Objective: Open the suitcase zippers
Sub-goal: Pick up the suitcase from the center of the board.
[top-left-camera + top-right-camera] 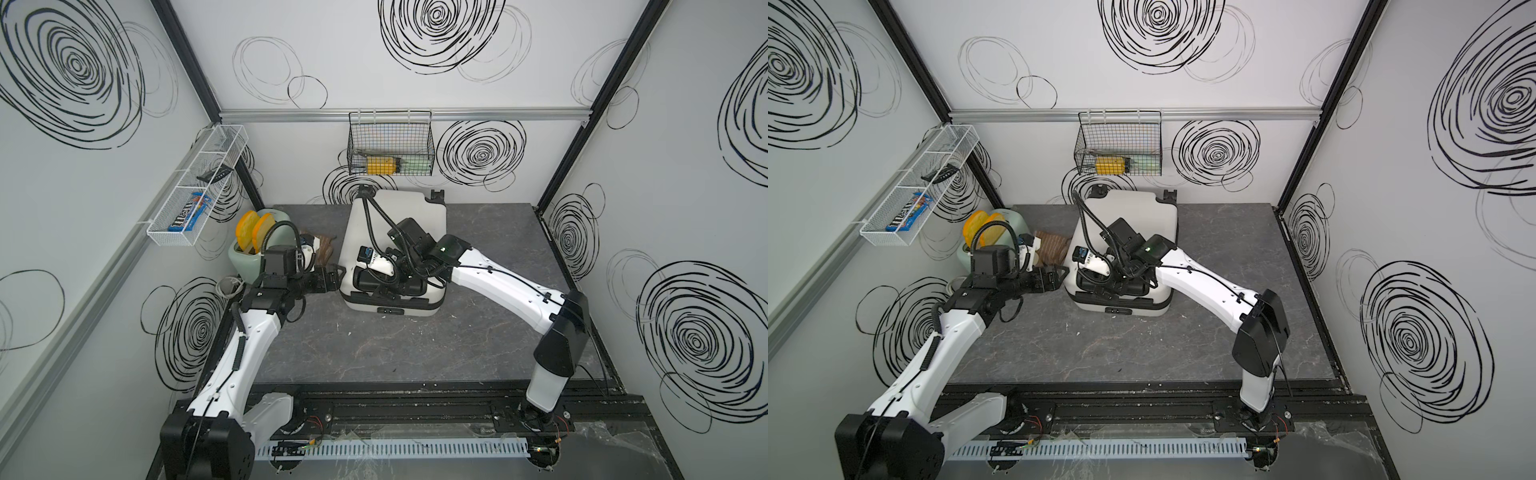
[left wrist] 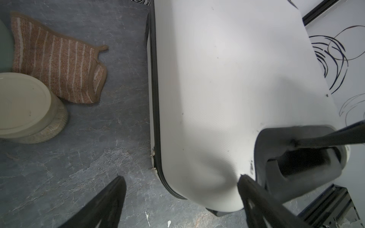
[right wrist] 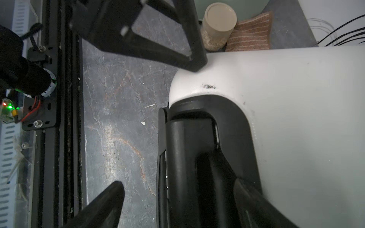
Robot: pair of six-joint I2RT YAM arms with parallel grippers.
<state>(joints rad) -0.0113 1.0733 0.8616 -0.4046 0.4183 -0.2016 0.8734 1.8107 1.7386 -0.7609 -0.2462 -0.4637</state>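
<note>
Straddling the suitcase [image 2: 227, 79] corner, spread left fingers [image 2: 110, 199] flank the zippers [image 2: 155, 98]; spread right fingers [image 3: 106, 203] bracket its handle [image 3: 187, 158]; pulls hard to discern.

suitcase [image 1: 419, 208] 1 | toaster [image 1: 243, 261] 1 | cloth [image 2: 59, 65] 1 | jar [image 2: 23, 104] 1 | baskets [image 1: 390, 133] 2

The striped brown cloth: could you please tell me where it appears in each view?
Top view: the cloth lies left of centre, between toaster and suitcase.
Top view: cloth in the same gap, left of centre.
Left wrist: cloth at upper left.
Right wrist: cloth at top, right of centre.
Shared landmark: the white suitcase beside it.
</note>
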